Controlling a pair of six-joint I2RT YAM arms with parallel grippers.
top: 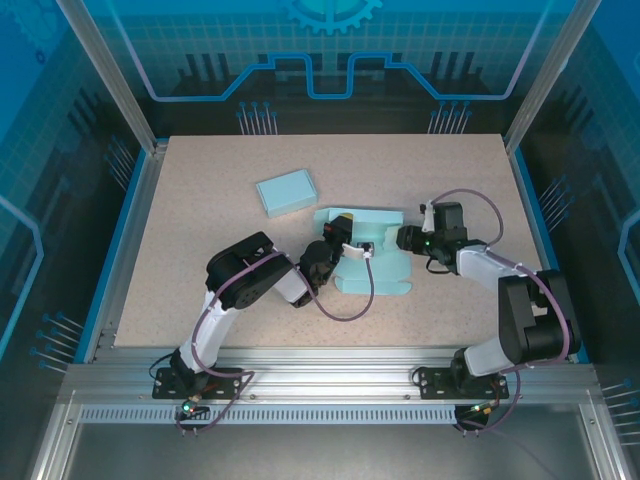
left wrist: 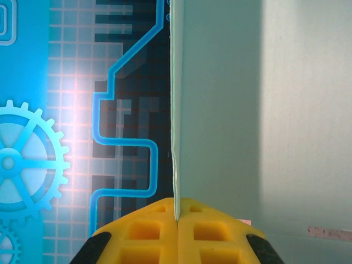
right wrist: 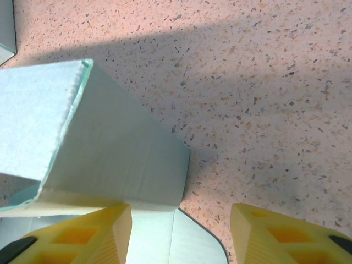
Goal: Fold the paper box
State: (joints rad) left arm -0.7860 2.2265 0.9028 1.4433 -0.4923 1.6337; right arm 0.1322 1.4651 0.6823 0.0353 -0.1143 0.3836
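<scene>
I have the box [top: 385,272] lying mid-table, partly folded, with both arms reaching into it from either side. The left gripper [top: 342,222] sits at its far-left corner. Its wrist camera shows the gripper [left wrist: 177,218] clenched on the thin edge of a raised flap of the box [left wrist: 247,110], which stands upright between the yellow pads.

The right gripper [top: 405,238] is at the box's right side. In its wrist view the gripper [right wrist: 181,223] has its jaws apart with a flat panel of the box between them; a folded-up wall of the box [right wrist: 110,148] ends just above the left finger [right wrist: 82,234], and I can't say whether they touch. To the right of that wall the table [right wrist: 264,82] is bare, so there is room on that side.

From above, the table [top: 200,230] is open to the left, the right and the near edge. A second box [top: 286,192], closed up, lies just beyond the work, near the left gripper but apart from it. A cable [top: 345,310] loops over the near-left edge of the box.

The left wrist and gripper hide the box's left corner in the top view. A pale blue sliver [right wrist: 5,33] at the corner of the right wrist view is cut off, and I can't tell what it belongs to.
</scene>
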